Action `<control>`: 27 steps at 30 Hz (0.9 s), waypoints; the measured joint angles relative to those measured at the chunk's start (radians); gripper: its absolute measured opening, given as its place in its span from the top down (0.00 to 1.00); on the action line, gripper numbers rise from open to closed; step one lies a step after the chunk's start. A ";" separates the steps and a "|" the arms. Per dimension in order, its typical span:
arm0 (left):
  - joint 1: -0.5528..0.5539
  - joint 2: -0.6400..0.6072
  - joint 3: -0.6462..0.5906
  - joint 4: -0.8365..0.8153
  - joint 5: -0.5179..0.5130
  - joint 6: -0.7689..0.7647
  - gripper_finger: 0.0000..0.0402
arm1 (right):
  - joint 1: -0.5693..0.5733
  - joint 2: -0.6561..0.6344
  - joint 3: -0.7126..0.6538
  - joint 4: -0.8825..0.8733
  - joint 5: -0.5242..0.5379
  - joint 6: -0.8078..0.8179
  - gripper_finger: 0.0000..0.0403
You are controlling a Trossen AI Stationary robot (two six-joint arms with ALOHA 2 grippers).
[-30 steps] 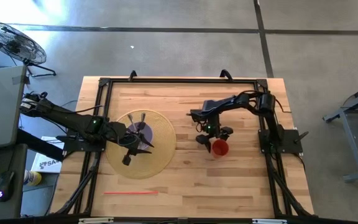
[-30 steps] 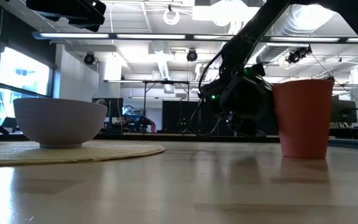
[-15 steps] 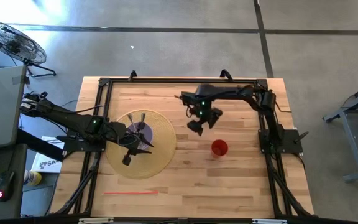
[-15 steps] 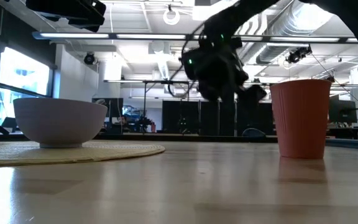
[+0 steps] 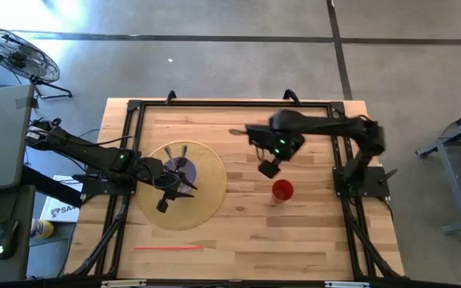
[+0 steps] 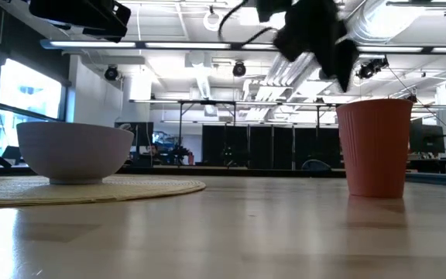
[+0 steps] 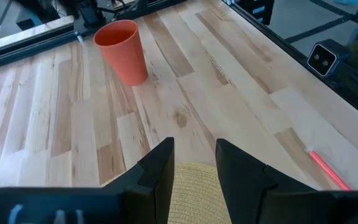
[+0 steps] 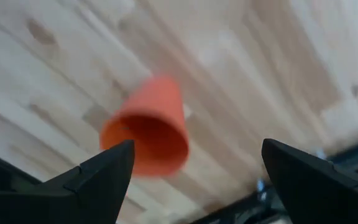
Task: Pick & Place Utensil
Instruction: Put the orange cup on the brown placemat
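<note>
The utensils are the silver ones at the bowl; a thin red stick [image 5: 168, 247] lies flat on the wood near the table's near edge; its end [image 7: 327, 174] also shows in the left wrist view. A pale bowl [image 6: 74, 151] stands on a round woven placemat [image 5: 206, 192]. My left gripper [image 5: 166, 190] hovers over the placemat [image 7: 194, 186] beside the bowl, open and empty [image 7: 194, 167]. An orange cup [image 5: 282, 190] stands upright on the table. My right gripper [image 5: 269, 168] hangs high above the table on the cup's far side, its fingers wide open [image 8: 194, 155] with the cup [image 8: 148, 127] below them.
A black frame [image 5: 134, 108] runs along the table's edges, with the arm bases at the left and right sides. Bare wood [image 5: 246, 232] lies between the placemat, the cup [image 6: 376, 147] and the red stick. A fan and a desk stand off the table's left side.
My right gripper left the orange cup's side, swung toward the far edge and the table's left, then came back toward the right while rising high above the table. The cup stayed upright where it stood. My left arm kept still.
</note>
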 joint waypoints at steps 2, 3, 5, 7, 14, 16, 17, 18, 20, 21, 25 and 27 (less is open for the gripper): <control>0.000 0.000 0.000 0.000 0.000 0.000 0.71 | 0.054 -0.077 -0.068 0.014 0.005 0.081 0.14; 0.000 0.000 0.000 0.001 0.000 0.000 0.71 | 0.083 -0.116 -0.103 0.025 0.006 0.124 0.14; 0.000 0.000 0.000 0.003 0.000 0.000 0.71 | 0.151 -0.198 -0.182 0.060 0.011 0.214 0.14; 0.000 0.000 0.000 0.005 0.000 0.000 0.71 | 0.226 -0.274 -0.262 0.098 0.011 0.299 0.14; 0.000 0.000 0.000 0.009 0.000 0.000 0.71 | 0.493 -0.469 -0.541 0.281 0.042 0.525 0.14; 0.000 0.000 0.000 0.009 0.000 0.000 0.71 | 0.550 -0.496 -0.620 0.352 0.057 0.551 0.14; 0.000 0.000 0.000 0.009 0.000 0.000 0.71 | 0.573 -0.503 -0.658 0.396 0.061 0.566 0.14; 0.000 0.000 0.000 0.009 0.000 0.000 0.71 | 0.589 -0.508 -0.694 0.439 0.067 0.581 0.14; 0.000 0.000 0.000 0.008 0.000 0.000 0.71 | 0.612 -0.511 -0.767 0.537 0.076 0.619 0.14; 0.000 0.000 0.000 0.009 0.000 0.000 0.71 | 0.620 -0.510 -0.801 0.586 0.076 0.648 0.14; 0.000 0.000 0.000 0.009 0.000 0.000 0.71 | 0.644 -0.510 -0.927 0.788 0.091 0.718 0.14; 0.000 0.000 0.000 0.008 0.000 0.000 0.71 | 0.667 -0.510 -0.976 0.870 0.143 0.736 0.14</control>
